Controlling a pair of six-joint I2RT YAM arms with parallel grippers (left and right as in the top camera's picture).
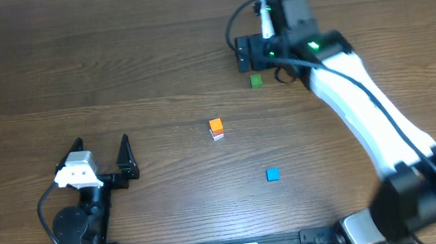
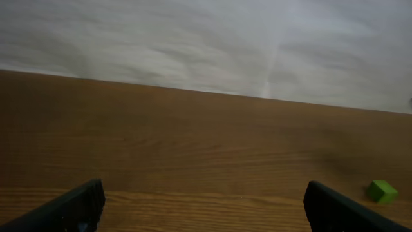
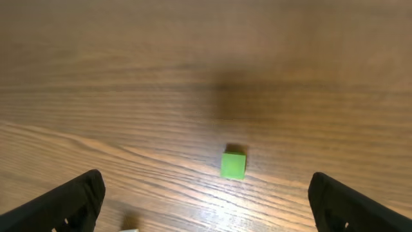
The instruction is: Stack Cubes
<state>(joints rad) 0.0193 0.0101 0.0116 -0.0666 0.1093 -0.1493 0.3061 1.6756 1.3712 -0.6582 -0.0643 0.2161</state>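
A small green cube (image 1: 256, 80) lies on the wooden table at the back right; it is also visible as the green cube (image 3: 233, 164) and the green cube (image 2: 382, 191). An orange cube (image 1: 216, 125) sits on top of a white cube (image 1: 218, 136) near the middle of the table. A blue cube (image 1: 272, 174) lies alone in front of them. My right gripper (image 1: 254, 52) hangs open above the table just behind the green cube, which lies ahead of the right gripper (image 3: 206, 216). My left gripper (image 1: 103, 153) is open and holds nothing, standing at the front left, far from all the cubes.
The wooden tabletop (image 1: 135, 57) is bare around the cubes. A pale wall (image 2: 206, 45) rises beyond the table's far edge. The right arm's white link (image 1: 367, 112) stretches diagonally over the right side of the table.
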